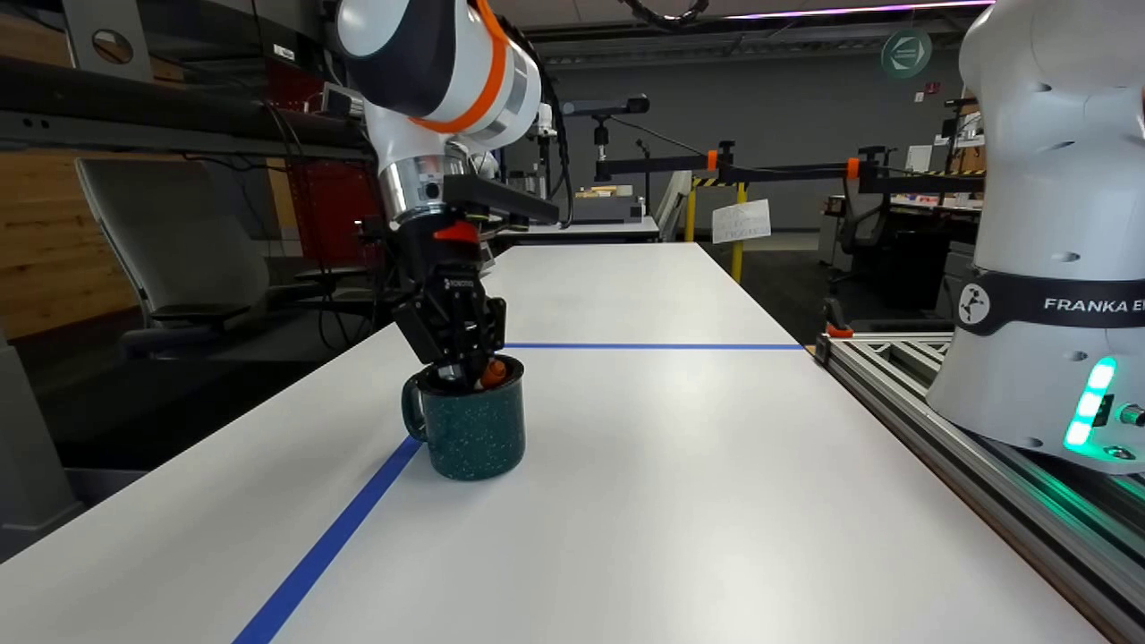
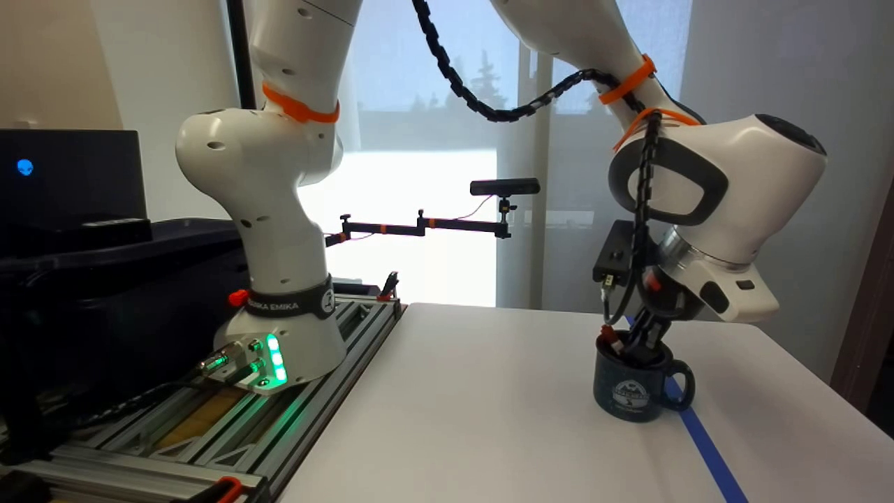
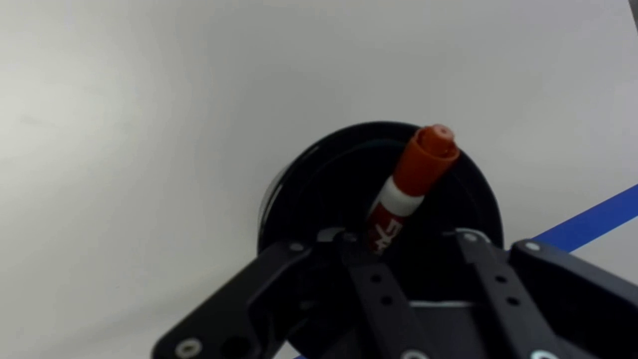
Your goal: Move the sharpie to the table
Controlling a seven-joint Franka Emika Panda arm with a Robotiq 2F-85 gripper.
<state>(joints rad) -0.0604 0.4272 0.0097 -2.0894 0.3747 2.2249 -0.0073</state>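
In the wrist view the sharpie (image 3: 423,164), with an orange-red cap, a white band and a dark red label, leans inside the dark teal mug (image 3: 344,164). Its cap pokes out past the rim, while its lower part disappears behind one finger. Both exterior views show my gripper (image 1: 461,368) tilted and reaching down into the mug (image 1: 474,438), beside the cap of the sharpie (image 1: 492,374). A gap separates the upper finger links in the wrist view, but the fingertips are lost in the dark mug, so a hold on the sharpie cannot be told. The mug stands on the white table (image 1: 680,447).
Blue tape (image 2: 712,447) runs under the mug's handle side, and another blue line (image 1: 662,346) crosses the table farther off. The white robot base (image 1: 1055,358) stands on a metal-railed bench (image 1: 894,429) along the table's edge. A camera (image 2: 504,187) hangs on a black arm.
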